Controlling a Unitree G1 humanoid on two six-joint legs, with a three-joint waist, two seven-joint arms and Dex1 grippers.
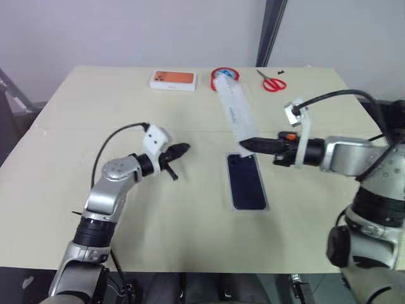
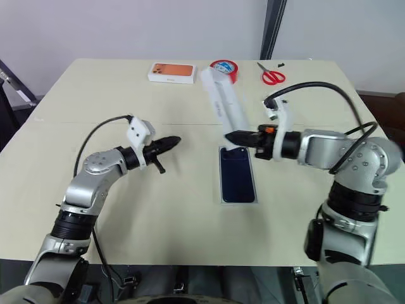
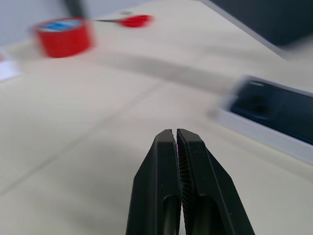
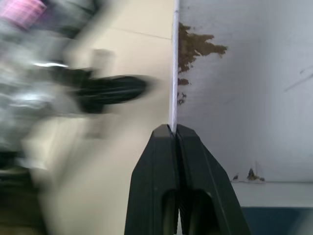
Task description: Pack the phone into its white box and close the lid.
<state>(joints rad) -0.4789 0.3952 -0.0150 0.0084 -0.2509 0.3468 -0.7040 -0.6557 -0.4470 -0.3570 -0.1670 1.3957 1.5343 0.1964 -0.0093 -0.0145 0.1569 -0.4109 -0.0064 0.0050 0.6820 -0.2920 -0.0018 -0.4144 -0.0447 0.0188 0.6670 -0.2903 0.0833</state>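
The dark navy phone (image 1: 247, 182) lies flat in the white box (image 1: 229, 190) at the table's middle. Just above the box's far end, my right gripper (image 1: 243, 144) is shut on the rim of the lid (image 1: 233, 111). The lid slants up and away toward the back, its plain white inside with dark marks (image 4: 244, 88) facing the right wrist camera. My left gripper (image 1: 185, 149) hovers to the left of the box, shut with nothing in it, and points toward the box. In the left wrist view its closed fingertips (image 3: 175, 134) aim at bare tabletop.
At the back of the table lie a white box printed with an orange phone (image 1: 173, 80), a red tape roll (image 1: 224, 76) and red-handled scissors (image 1: 273, 82). Bare tabletop stretches in front of the box and on both sides of it.
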